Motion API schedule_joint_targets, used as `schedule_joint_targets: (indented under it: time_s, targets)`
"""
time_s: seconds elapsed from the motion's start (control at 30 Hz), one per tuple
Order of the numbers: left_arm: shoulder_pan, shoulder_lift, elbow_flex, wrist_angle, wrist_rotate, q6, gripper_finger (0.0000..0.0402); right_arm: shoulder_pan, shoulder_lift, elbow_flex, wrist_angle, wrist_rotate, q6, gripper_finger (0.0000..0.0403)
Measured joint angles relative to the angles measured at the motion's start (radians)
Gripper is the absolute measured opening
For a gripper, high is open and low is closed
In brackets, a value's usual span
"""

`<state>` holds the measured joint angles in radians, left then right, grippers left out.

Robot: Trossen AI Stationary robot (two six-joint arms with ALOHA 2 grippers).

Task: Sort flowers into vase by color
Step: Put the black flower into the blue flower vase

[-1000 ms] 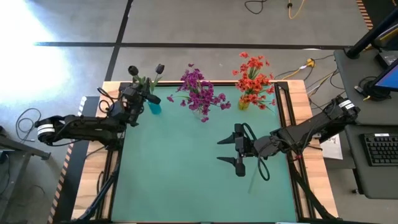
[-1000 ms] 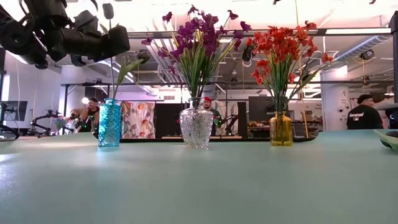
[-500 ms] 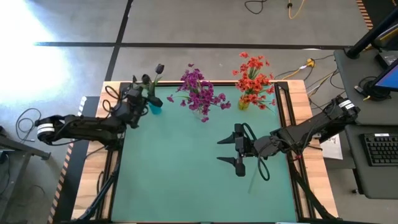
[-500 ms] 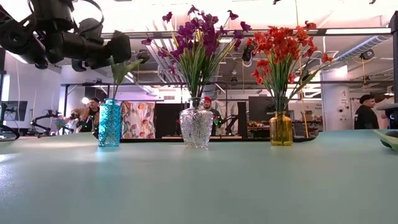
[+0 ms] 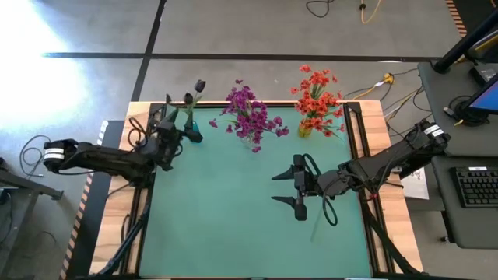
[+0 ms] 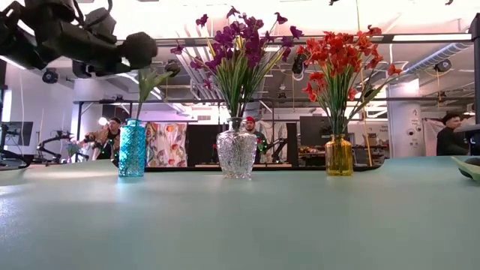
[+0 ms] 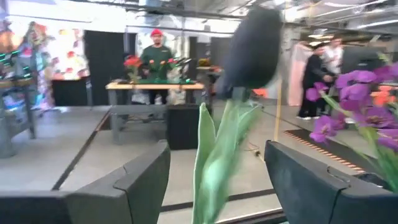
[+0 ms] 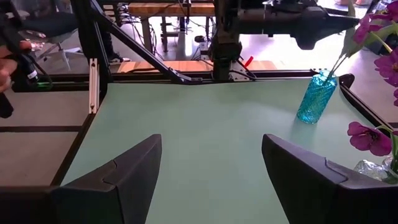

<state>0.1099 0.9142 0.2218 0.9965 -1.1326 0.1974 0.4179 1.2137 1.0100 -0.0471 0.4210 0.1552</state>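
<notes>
My left gripper [image 7: 214,180] had its jaws spread wide, one dark finger [image 7: 134,180] on each side of a green stem, gripping nothing. The stem belonged to a dark tulip-like bud [image 7: 252,43] standing upright between my fingers, apparently touching neither. It stood in the blue vase [image 6: 132,148] at the far left of the green table [image 5: 233,218], with a second dark bud [image 5: 200,85] beside it. From above, my left gripper [image 5: 173,128] hovered just beside that vase, on the side nearer my arm.

Farther along the back edge, the clear vase [image 6: 237,154] held the magenta-purple flowers [image 5: 249,113], and the yellow vase [image 6: 338,155] held the orange-red flowers [image 5: 317,97]. I saw a loose flower on the table under my right arm, so the sorting looked unfinished.

My right gripper [image 5: 296,187] waited over the middle of the table, jaws equally wide and empty.

To finish this step well, I judged I should draw straight back with the jaws kept apart, so neither finger brushed the stem or leaves and tipped the narrow vase.
</notes>
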Motion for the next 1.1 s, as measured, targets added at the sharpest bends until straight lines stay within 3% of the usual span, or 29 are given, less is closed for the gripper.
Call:
schedule_joint_targets:
  time_s: [0.27, 0.37, 0.6, 0.77, 0.87, 1.1]
  targets:
    - [-0.17, -0.008, 0.0, 0.014, -0.33, 0.132, 0.0248, 0.0, 0.0, 0.0, -0.008, -0.002, 0.008, 0.0273]
    - [-0.239, -0.007, 0.0, 0.015, -0.359, 0.134, 0.0248, 0.0, 0.0, 0.0, -0.008, -0.002, 0.01, 0.0272]
    - [-0.446, -0.005, 0.0, 0.014, -0.34, 0.025, 0.0248, 0.01, -0.027, 0.0, -0.136, -0.058, 0.124, 0.027]
    - [-0.606, 0.037, 0.001, 0.013, -0.167, -0.146, 0.0247, 0.014, -0.062, 0.0, -0.327, -0.188, 0.27, 0.026]
    - [-0.677, 0.096, 0.016, 0.004, -0.074, -0.269, 0.0246, 0.025, -0.068, 0.0, -0.462, -0.268, 0.377, 0.0254]
    - [-0.8, 0.32, 0.196, -0.077, -0.085, -0.338, 0.0246, 0.11, -0.046, -0.001, -0.714, -0.449, 0.634, 0.0244]
